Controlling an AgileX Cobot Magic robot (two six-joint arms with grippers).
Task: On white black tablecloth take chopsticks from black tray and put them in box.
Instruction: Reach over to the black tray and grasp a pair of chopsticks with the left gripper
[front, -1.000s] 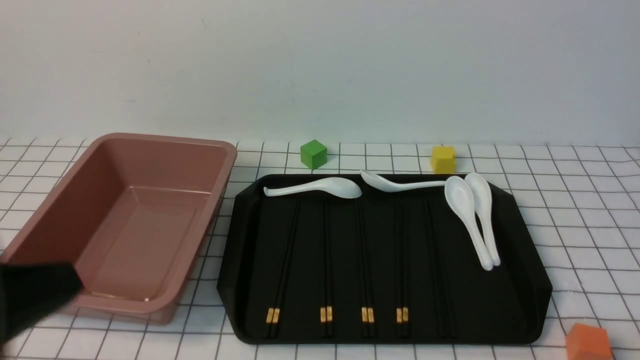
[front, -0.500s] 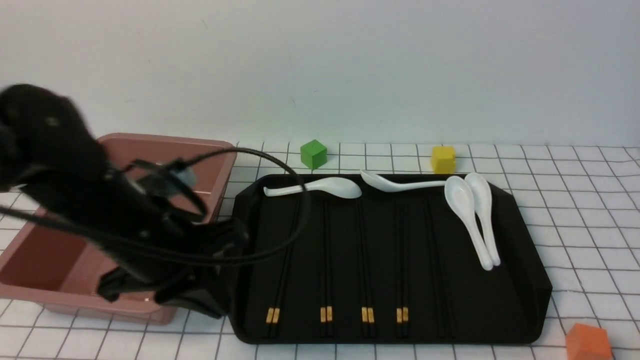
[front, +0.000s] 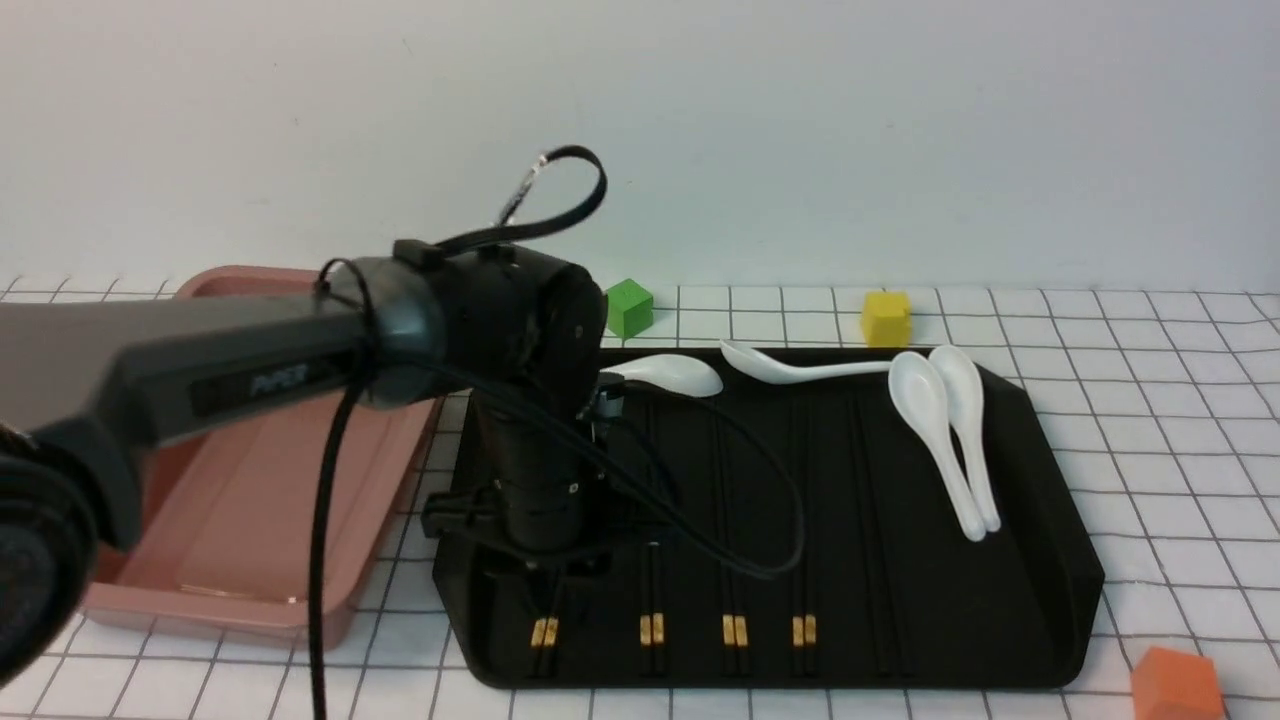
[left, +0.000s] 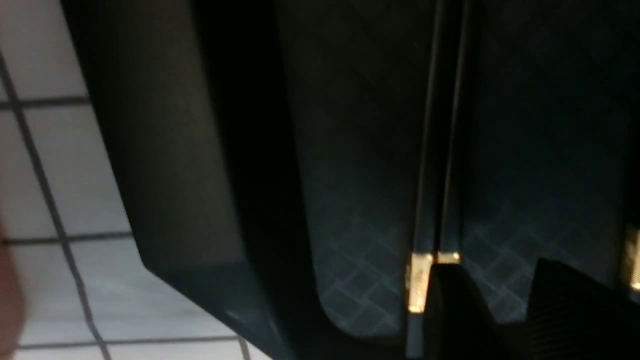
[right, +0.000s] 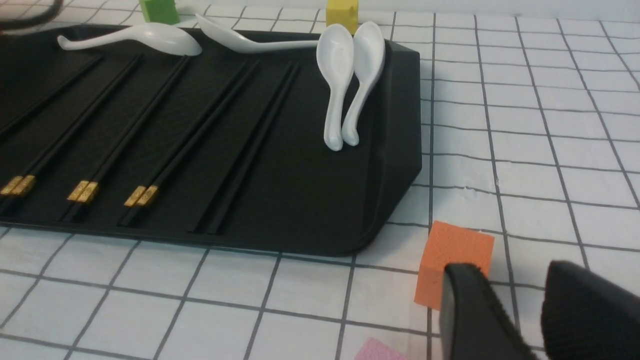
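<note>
The left hand (left: 495, 270) is held, fingers parted, above the leftmost chopsticks (left: 419, 282), at seven o'clock on the black tray (front: 1000, 600); the right hand (right: 512, 272) is seen parted, empty.

One word can be read: pale, blurred lettering (front: 283, 381) on the grey link of the left arm (front: 200, 365), apparently "PiPER" (toward nine o'clock in the front view, over the worktop).

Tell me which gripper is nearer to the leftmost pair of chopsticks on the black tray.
Left. The left gripper hangs right over the leftmost chopsticks near their gold bands, inside the black tray. The right gripper is off the tray, above the tablecloth beside the orange cube.
</note>
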